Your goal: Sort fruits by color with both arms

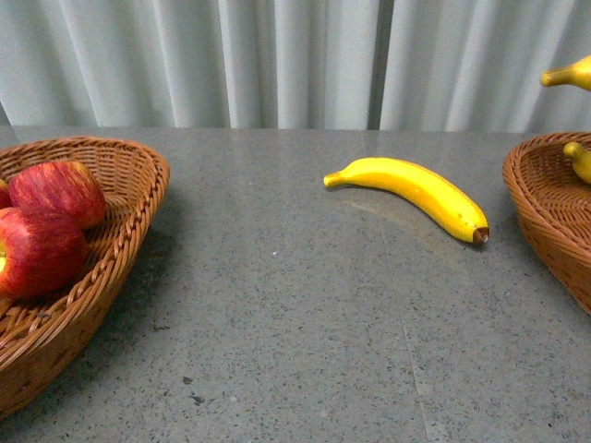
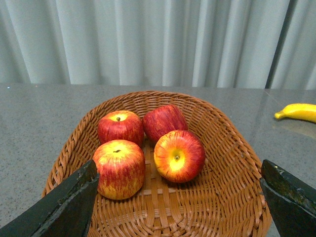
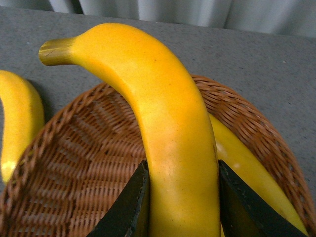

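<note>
**A:** What is the right gripper [image 3: 182,165] doing?

**B:** It is clamped on a banana [image 3: 168,123]. Both black fingers [image 3: 131,202] press its sides, and its stem end points away from the gripper. Right under it is the right basket [image 3: 74,148], where a second banana [image 3: 247,163] lies just behind the held one.

**A:** And the left gripper [image 2: 178,168]?

**B:** Its jaws are spread wide with nothing between them. Just ahead and below sits the left basket [image 2: 222,123], holding four apples [image 2: 120,127] [image 2: 164,122] [image 2: 119,168] [image 2: 179,155] bunched together and touching.

**A:** Is any fruit outside the baskets?

**B:** One loose banana [image 1: 411,192] lies flat on the grey table [image 1: 295,323], between the two grippers. It is well apart from the left one. It is nearer the right one, beside that basket's rim, and touches neither basket.
</note>
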Tool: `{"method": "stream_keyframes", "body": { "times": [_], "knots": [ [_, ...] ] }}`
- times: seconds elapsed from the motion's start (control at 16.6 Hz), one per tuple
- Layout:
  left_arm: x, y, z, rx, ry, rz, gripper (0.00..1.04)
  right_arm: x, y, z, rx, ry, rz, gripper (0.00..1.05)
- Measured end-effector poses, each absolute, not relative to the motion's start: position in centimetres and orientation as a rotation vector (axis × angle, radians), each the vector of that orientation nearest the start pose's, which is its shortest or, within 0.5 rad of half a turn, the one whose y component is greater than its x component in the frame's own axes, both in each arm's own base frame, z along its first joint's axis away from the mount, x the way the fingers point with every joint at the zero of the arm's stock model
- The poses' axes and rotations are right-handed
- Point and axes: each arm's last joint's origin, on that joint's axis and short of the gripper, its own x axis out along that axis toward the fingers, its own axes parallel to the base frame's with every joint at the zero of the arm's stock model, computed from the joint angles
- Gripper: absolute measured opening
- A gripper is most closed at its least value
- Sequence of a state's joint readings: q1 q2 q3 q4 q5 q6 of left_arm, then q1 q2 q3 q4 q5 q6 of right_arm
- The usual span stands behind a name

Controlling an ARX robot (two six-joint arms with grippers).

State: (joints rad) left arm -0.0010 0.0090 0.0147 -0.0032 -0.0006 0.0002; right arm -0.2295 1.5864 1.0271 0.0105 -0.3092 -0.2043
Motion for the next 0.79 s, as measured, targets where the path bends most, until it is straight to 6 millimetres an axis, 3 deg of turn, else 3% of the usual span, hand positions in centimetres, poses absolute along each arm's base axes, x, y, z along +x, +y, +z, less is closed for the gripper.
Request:
{"method": "stream_keyframes", "body": {
  "times": [0.12, 0.36, 0.72, 0.79],
  "knots": [
    [9.7, 0.0, 16.8, 0.0, -0.002, -0.001, 0.98, 33.2, -8.5, 23.4, -0.054, 0.529, 0.105, 0.32],
    [9.7, 0.0, 16.8, 0.0, -0.002, 0.0, 0.98, 33.1, -8.2, 22.6, -0.056, 0.547, 0.131, 0.32],
    [9.7, 0.0, 16.8, 0.0, -0.002, -0.001, 0.98, 33.9, -7.9, 23.8, -0.062, 0.519, 0.143, 0.99],
    [9.7, 0.0, 16.8, 0.001, -0.002, -0.001, 0.98, 33.9, -7.9, 23.8, -0.051, 0.517, 0.145, 0.98]
  ]
}}
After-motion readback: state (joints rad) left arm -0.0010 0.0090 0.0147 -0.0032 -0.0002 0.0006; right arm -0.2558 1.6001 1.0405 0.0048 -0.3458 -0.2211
